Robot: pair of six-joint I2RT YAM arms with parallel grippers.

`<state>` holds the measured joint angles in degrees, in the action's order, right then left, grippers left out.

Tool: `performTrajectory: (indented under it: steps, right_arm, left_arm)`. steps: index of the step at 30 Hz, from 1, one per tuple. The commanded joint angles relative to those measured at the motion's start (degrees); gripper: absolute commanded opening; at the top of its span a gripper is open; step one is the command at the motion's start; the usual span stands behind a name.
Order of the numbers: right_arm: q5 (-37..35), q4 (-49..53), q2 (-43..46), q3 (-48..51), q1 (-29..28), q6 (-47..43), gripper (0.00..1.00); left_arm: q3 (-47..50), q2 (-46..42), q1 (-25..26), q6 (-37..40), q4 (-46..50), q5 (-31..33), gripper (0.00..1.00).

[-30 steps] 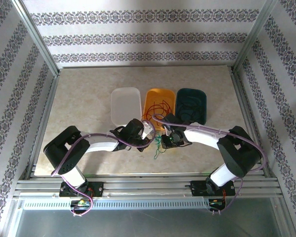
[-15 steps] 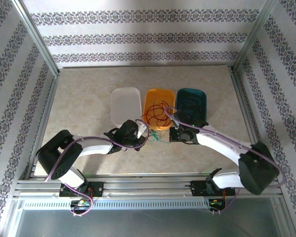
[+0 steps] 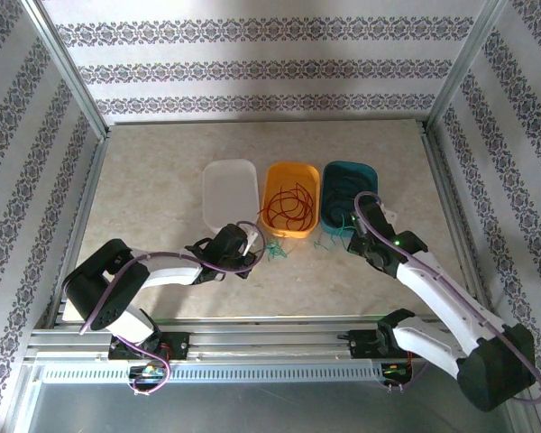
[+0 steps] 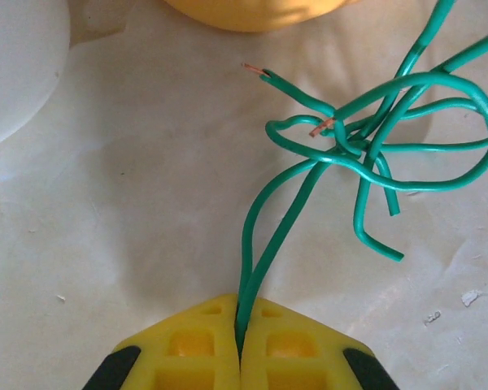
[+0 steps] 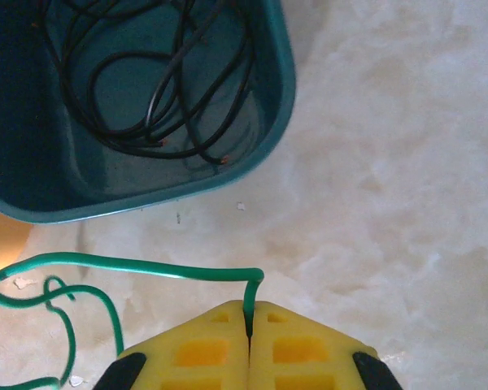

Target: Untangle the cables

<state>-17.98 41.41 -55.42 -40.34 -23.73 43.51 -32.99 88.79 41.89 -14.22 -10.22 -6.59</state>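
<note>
two end effectors now work well apart on the desk (image 3: 153, 180). the right end effector (image 5: 249, 325), clamped on one green cable (image 5: 146, 264), has swung right from beside the left end effector (image 4: 241, 341), which is pinched shut on two green strands (image 4: 268, 244) below the knot (image 4: 346, 142). the pull looks to have drawn one cable out of the tangle. red cables (image 3: 287, 206) lie in the orange tray (image 3: 293, 166) and dark cables (image 5: 146, 106) in the teal tray (image 5: 281, 89). bare desk opens near and right, while tray rims crowd the far side.
</note>
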Motion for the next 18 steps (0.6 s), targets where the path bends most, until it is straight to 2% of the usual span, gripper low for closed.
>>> performTrajectory:
  steps: [1, 5, 8, 9, 11, 13, 16, 18]
  right_arm:
    - [-1.36, -0.97, 4.12, 1.32, 0.43, 1.11, 0.00]
    - [4.78, -9.96, 8.48, 2.26, 0.43, -2.90, 0.03]
    - [10.63, -15.13, 6.10, 0.08, 0.30, -4.75, 0.03]
    - [13.09, -16.68, 4.32, -1.06, 0.11, -4.96, 0.03]
    - [17.02, -20.60, -0.33, -3.51, -1.15, -5.35, 0.03]
    - [17.97, -23.89, -5.55, -6.64, -3.81, -6.00, 0.03]
    - [18.39, -26.57, -14.61, -12.77, -7.31, -6.23, 0.03]
    - [19.47, -27.07, -21.38, -17.71, -8.93, -5.65, 0.02]
  left_arm:
    - [0.61, -0.85, -0.67, -0.65, 2.65, 0.65, 0.00]
    - [2.34, -2.39, -0.67, 0.47, -2.00, -2.02, 0.00]
    - [3.18, -4.06, -0.68, 0.99, -4.29, -2.57, 0.00]
    - [3.36, -4.70, -0.67, 1.09, -4.81, -2.46, 0.04]
    - [3.91, -6.34, -0.66, 0.80, -5.74, -1.36, 0.23]
    - [4.54, -8.56, -0.64, -0.85, -6.30, 3.04, 0.39]
    - [6.14, -13.20, -0.67, -4.33, -6.48, 13.94, 0.49]
    - [6.72, -17.69, -0.67, -8.43, -4.07, 24.00, 0.55]
